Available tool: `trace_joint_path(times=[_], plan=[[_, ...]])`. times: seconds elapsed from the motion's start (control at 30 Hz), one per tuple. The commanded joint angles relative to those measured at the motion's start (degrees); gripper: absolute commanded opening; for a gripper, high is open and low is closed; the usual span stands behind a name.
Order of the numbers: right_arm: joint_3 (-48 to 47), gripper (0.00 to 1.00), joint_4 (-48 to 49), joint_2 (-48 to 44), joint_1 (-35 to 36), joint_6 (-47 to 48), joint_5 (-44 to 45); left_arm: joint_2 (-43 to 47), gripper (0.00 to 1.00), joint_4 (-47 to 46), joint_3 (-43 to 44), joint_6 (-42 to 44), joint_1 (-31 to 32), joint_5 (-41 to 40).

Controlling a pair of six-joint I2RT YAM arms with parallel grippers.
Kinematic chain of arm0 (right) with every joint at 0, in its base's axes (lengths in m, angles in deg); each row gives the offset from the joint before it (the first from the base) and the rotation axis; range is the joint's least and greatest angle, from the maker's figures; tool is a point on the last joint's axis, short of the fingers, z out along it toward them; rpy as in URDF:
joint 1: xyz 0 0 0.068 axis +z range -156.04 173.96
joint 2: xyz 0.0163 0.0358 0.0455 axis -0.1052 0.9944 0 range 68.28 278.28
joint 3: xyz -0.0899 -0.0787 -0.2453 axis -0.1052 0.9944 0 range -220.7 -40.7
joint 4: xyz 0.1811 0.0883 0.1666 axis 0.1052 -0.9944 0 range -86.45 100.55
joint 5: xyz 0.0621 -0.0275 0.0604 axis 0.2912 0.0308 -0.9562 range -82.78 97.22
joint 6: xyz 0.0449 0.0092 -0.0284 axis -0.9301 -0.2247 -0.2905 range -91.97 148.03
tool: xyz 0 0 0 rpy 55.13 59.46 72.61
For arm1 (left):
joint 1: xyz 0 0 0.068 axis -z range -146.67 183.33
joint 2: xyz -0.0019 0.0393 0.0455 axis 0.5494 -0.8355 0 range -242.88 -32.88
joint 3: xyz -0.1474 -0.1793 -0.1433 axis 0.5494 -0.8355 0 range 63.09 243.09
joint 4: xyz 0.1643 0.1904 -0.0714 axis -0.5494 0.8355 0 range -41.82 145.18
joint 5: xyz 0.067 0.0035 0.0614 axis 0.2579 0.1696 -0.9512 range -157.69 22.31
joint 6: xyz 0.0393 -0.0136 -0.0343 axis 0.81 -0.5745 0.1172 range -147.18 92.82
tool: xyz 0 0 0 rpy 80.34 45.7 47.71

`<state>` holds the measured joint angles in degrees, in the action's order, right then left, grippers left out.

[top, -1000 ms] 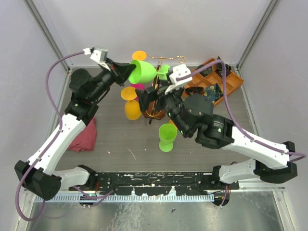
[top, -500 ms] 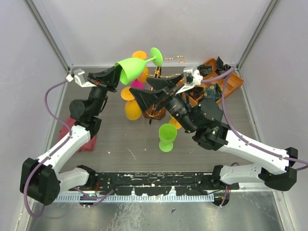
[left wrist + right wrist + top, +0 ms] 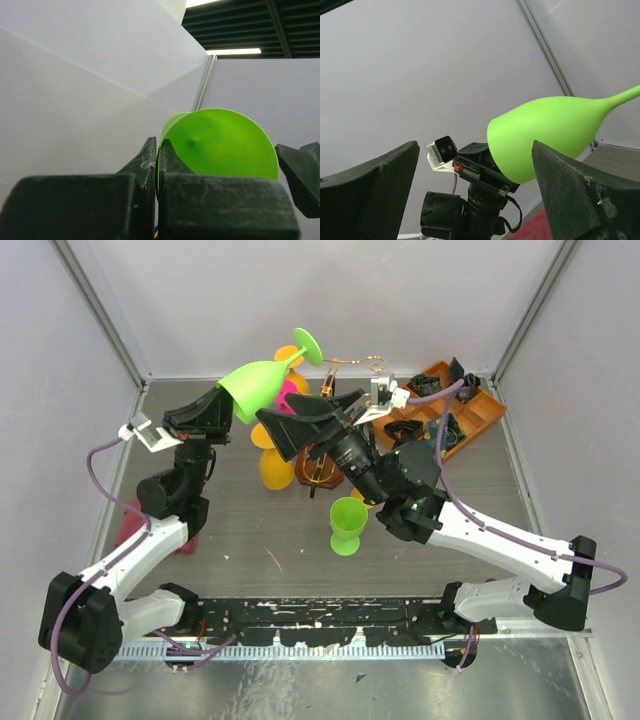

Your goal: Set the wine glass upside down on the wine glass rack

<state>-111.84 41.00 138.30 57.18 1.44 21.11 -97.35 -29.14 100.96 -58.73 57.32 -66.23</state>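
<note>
A green wine glass (image 3: 255, 383) hangs tilted in the air, its bowl toward the left and its foot (image 3: 308, 345) up and to the right. My left gripper (image 3: 220, 405) is shut on the thin rim of its bowl (image 3: 220, 145), the rim pinched between the fingers (image 3: 150, 155). My right gripper (image 3: 270, 435) stands wide open just right of the bowl, facing it. In the right wrist view the bowl (image 3: 550, 130) sits above and between my open fingers (image 3: 390, 175), untouched. The wine glass rack (image 3: 322, 468) stands behind the right gripper, its gold wire arms (image 3: 358, 361) partly hidden.
Orange (image 3: 275, 468) and pink (image 3: 292, 392) goblets hang upside down on the rack. A second green goblet (image 3: 347, 525) stands upright on the table in front. An orange compartment tray (image 3: 478, 412) lies at the back right, a red cloth (image 3: 130, 532) at the left.
The left arm has lifted and tipped the green glass, carrying it left. The right gripper has swung up and left to face the bowl, still open.
</note>
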Motion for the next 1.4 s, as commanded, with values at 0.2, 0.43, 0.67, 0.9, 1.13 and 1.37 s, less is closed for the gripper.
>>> trace_joint_path(times=[0.2, 0.43, 0.67, 0.9, 1.13, 1.37], plan=[[0.95, 1.0, 11.11, 2.59, -0.98, -5.01, 3.25, 4.84, 0.0, -4.68, -2.08, 4.22, -0.08, -1.84], [2.08, 1.0, 19.17, 5.34, -1.26, -8.57, 6.62, 4.61, 0.0, -4.68, -2.43, 4.04, -0.08, -1.48], [-0.23, 1.0, 21.55, 8.7, -2.79, -10.79, 7.91, 5.03, 0.0, -4.68, -2.61, 4.19, -0.08, -0.83], [-2.27, 1.0, 23.45, 11.45, -4.87, -12.53, 8.0, 5.69, 0.0, -4.68, -2.96, 4.59, -0.08, -0.51], [-3.53, 0.99, 23.17, 13.19, -6.86, -14.47, 7.6, 6.46, 0.0, -4.68, -3.18, 4.61, -0.08, -0.57], [-7.56, 0.98, 21.75, 16.93, -7.24, -15.98, 4.25, 6.37, 0.0, -4.68, -3.1, 3.85, -0.08, -1.12]])
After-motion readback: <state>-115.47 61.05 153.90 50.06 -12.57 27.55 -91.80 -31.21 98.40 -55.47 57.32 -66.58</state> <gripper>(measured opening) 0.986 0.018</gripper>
